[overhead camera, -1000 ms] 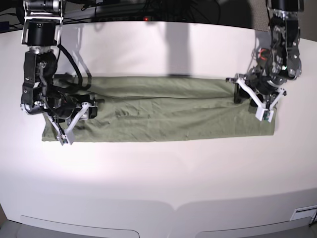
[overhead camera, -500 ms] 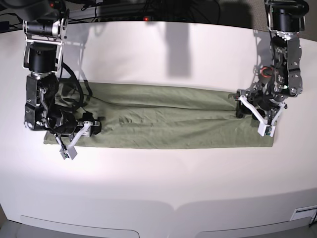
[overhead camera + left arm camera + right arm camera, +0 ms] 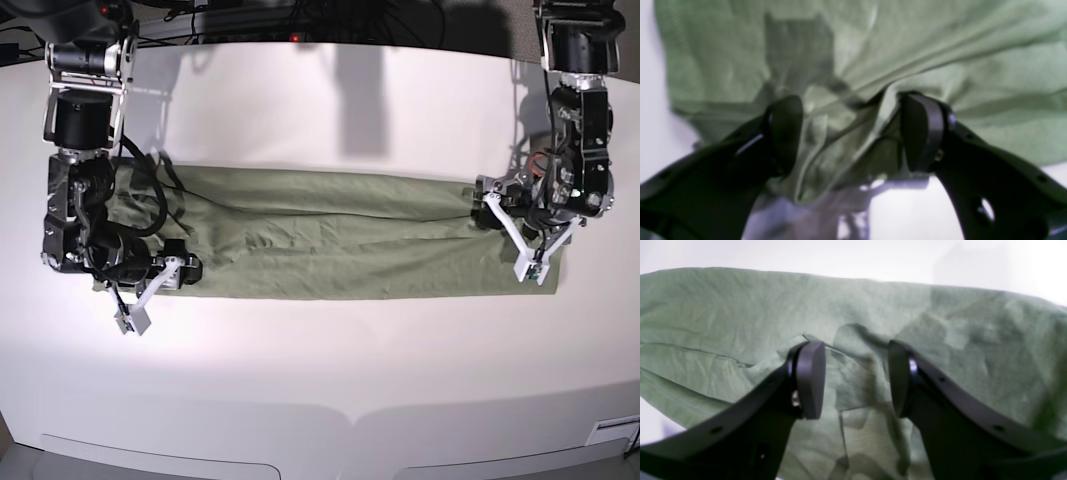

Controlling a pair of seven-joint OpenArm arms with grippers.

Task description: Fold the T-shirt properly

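Observation:
The olive T-shirt [image 3: 330, 240] lies folded into a long narrow band across the white table. My left gripper [image 3: 515, 240] sits over the band's right end. In the left wrist view the left gripper [image 3: 853, 133] is open, and a slack fold of the T-shirt [image 3: 907, 50] bunches between its dark pads [image 3: 923, 133]. My right gripper [image 3: 155, 292] is at the band's left end, near the front edge of the cloth. In the right wrist view the right gripper [image 3: 855, 380] is open over the T-shirt [image 3: 740, 313], and its pad faces are bare.
The white table [image 3: 320, 380] stretches well in front of and behind the shirt. Dark cables and equipment [image 3: 300, 20] line the far edge. Both arm columns rise at the back corners.
The shirt band and both grippers have shifted a little toward the near edge. The left gripper's jaws have spread wider around the cloth. The right gripper's opening looks the same.

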